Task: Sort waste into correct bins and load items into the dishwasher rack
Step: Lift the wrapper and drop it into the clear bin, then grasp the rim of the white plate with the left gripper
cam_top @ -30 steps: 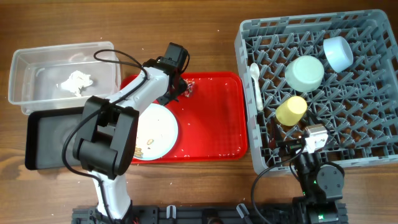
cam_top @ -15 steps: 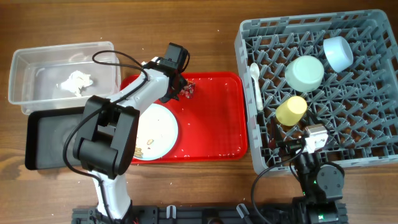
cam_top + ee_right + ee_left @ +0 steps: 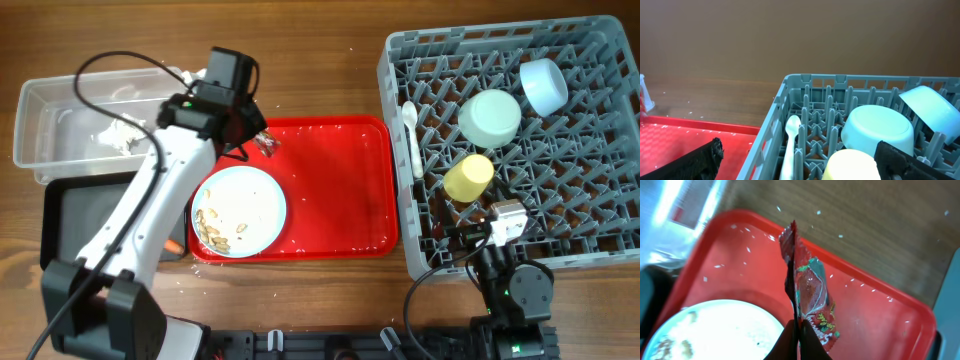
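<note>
Left wrist view catches what the overhead cannot: the left gripper [image 3: 796,330] clamped tight on the red-and-white wrapper [image 3: 810,297], its printed foil standing edge-up above the red tray [image 3: 730,255]. Overhead, the wrapper is a mere speck over the tray's back-left corner, near the clear tub [image 3: 60,130] holding the napkin [image 3: 122,133]. A second ago the arm lay across the plate [image 3: 250,205]; it has since swung left, baring the crumbs [image 3: 208,228]. Right wrist view shows the right gripper [image 3: 797,150] spread wide, holding nothing, at the dishwasher rack [image 3: 810,82], where bowls [image 3: 880,127], cup [image 3: 850,167] and spoon [image 3: 791,130] sit loaded.
</note>
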